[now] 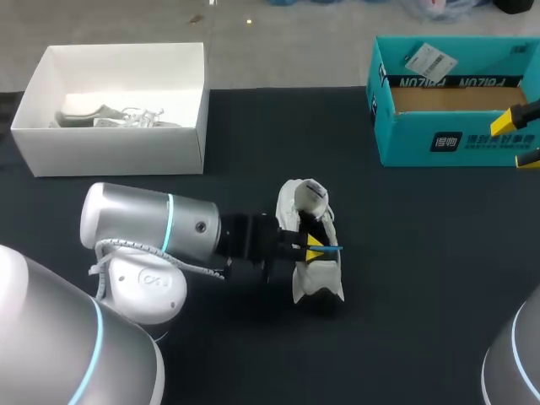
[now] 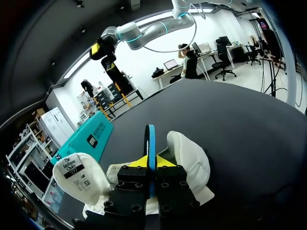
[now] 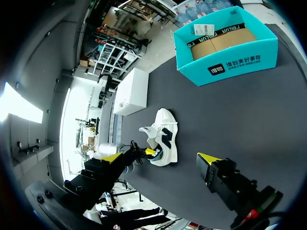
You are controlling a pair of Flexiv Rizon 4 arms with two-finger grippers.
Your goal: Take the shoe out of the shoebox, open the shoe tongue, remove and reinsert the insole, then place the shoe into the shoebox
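A white shoe (image 1: pixel 309 253) with black side marks lies on the black table, seen too in the right wrist view (image 3: pixel 166 136). My left gripper (image 1: pixel 314 247) is at the shoe's opening, shut on the edge of a thin blue insole (image 2: pixel 151 143) that stands up out of the shoe (image 2: pixel 192 160). The labelled tongue (image 2: pixel 76 175) is folded back beside the fingers. The teal shoebox (image 1: pixel 456 143) stands open at the back right. My right gripper (image 1: pixel 523 137) hangs open at its right end, well away from the shoe, with nothing between its fingers (image 3: pixel 207 160).
An open white box (image 1: pixel 110 148) at the back left holds another pale shoe (image 1: pixel 110 116). The left arm's thick silver body (image 1: pixel 143 224) lies across the front left of the table.
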